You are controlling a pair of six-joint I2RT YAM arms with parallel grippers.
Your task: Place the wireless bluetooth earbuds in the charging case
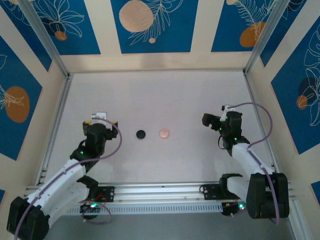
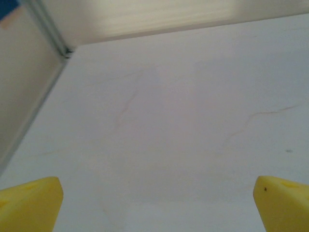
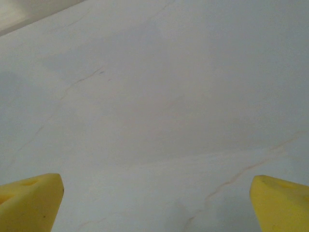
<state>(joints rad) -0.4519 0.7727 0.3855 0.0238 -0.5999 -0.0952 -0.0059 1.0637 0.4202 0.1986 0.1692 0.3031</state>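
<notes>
- Starting, it seems: left gripper (image 2: 158, 193) and right gripper (image 3: 157, 191) both stand wide, jaws empty.
- Next: reach black case (image 1: 141, 134) and pink case (image 1: 164, 133), well outside both jaws.

This looks like a robot test cell in a lab. A plain white desk (image 1: 160, 95) is boxed in by aluminium posts (image 1: 44, 37) and walls (image 1: 170, 30) of blue and cream leaf prints. A left arm (image 1: 65, 175) and a right arm (image 1: 247, 157) are bolted to a metal rail (image 1: 160, 189).
</notes>
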